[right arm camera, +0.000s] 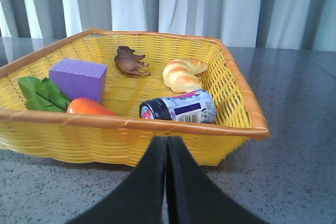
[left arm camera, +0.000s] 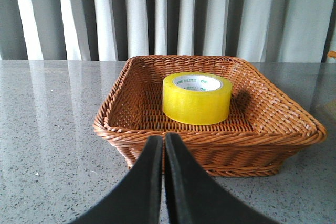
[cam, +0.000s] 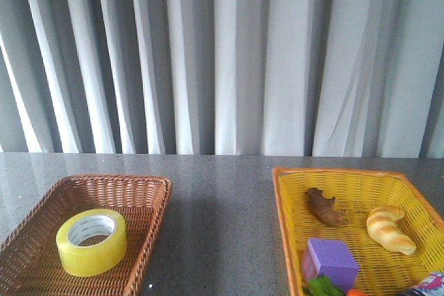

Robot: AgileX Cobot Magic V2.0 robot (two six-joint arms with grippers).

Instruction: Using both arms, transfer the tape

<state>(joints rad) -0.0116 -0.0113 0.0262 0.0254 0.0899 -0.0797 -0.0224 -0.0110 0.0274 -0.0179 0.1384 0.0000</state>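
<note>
Tape is lying flat in brown basket; only wrist views are showing left hand and right hand, both pinched closed, empty.

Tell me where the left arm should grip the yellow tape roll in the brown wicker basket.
The translucent yellow tape roll lies flat, hole upward, in the brown wicker basket. Likely best from above: one finger inside the white core, one outside, pinching the wall.

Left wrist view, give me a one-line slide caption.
Shut left claw facing a brown wicker basket holding the yellow tape on a grey table.
</note>
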